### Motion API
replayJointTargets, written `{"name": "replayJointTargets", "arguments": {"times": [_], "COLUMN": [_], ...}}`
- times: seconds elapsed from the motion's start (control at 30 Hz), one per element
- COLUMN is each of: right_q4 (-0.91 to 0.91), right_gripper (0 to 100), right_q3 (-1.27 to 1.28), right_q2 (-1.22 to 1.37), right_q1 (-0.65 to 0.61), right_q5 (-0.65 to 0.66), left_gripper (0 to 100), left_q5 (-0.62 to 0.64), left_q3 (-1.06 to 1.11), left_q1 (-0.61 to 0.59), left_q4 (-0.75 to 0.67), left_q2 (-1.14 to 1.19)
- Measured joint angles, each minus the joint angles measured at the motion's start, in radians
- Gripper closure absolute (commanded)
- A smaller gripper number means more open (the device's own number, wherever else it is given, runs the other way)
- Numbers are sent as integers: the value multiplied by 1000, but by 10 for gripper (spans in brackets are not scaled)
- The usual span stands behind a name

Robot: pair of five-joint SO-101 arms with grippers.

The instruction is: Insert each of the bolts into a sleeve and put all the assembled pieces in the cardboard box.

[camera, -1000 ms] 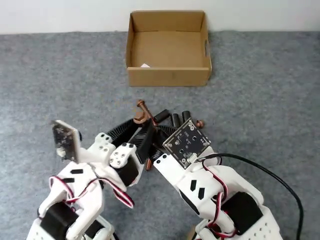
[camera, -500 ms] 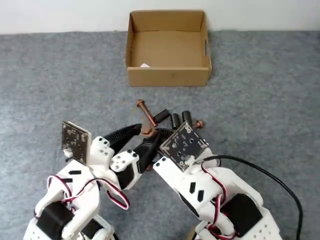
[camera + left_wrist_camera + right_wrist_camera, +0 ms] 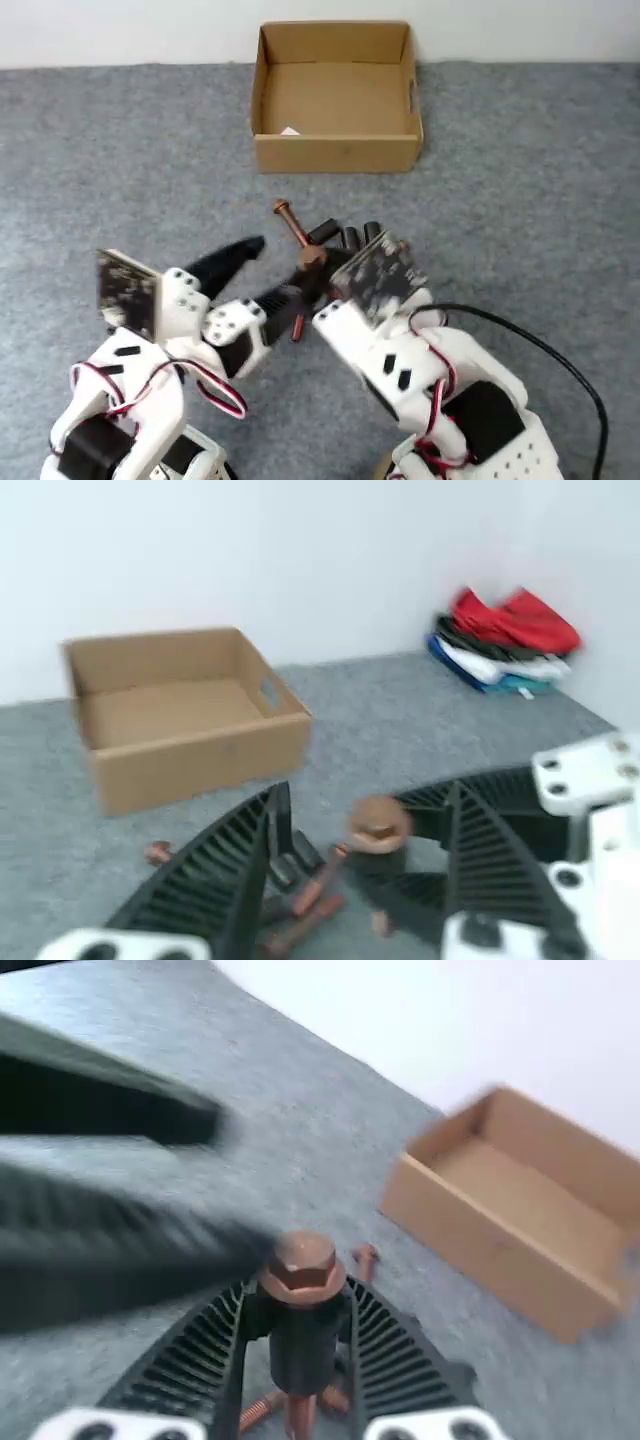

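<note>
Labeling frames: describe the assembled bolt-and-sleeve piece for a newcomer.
Start at the cardboard box, then look at the parts on the grey carpet in front of it. The piece is clamped in the right gripper: a black sleeve capped by a copper hex head, unlike the bare sleeves and loose bolt lying nearby.

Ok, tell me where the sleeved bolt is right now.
The sleeved bolt is clamped in the right gripper, mid-table in the high view, in front of the cardboard box beside the loose sleeves.

My right gripper [image 3: 297,1310] had ribbed matt-black plastic fingers [image 3: 190,1365]; the bolt [image 3: 302,1265] was coppery metal, its sleeve [image 3: 300,1345] dull black, the carpet [image 3: 520,180] rough grey, the cardboard box [image 3: 335,152] matt.
</note>
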Motion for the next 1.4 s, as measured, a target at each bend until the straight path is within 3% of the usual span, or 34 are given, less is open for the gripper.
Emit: {"name": "replayJointTargets", "arguments": {"times": [0.07, 0.2, 0.33, 0.5, 0.77, 1.1, 1.4], "right_q4": [0, 37, 69, 72, -11, -180, -281], "right_gripper": [990, 990, 990, 990, 990, 990, 990], "right_q3": [11, 9, -63, -333, -835, -1428, -1738], "right_q2": [0, 92, 276, 577, 1119, 1700, 2114], "right_q1": [87, 273, 359, 374, 377, 377, 377], "right_q5": [-66, -157, -199, -236, -236, -236, -189], "left_gripper": [992, 996, 996, 995, 995, 995, 995], "left_q5": [-17, -104, -138, -143, -147, -150, -150], "left_q3": [5, 80, 218, 437, 744, 816, 816], "left_q1": [-61, -187, -290, -368, -379, -381, -416], "left_q4": [5, 5, -23, -158, -313, -391, -394], "left_q2": [0, 3, 5, 9, 11, 11, 11]}}
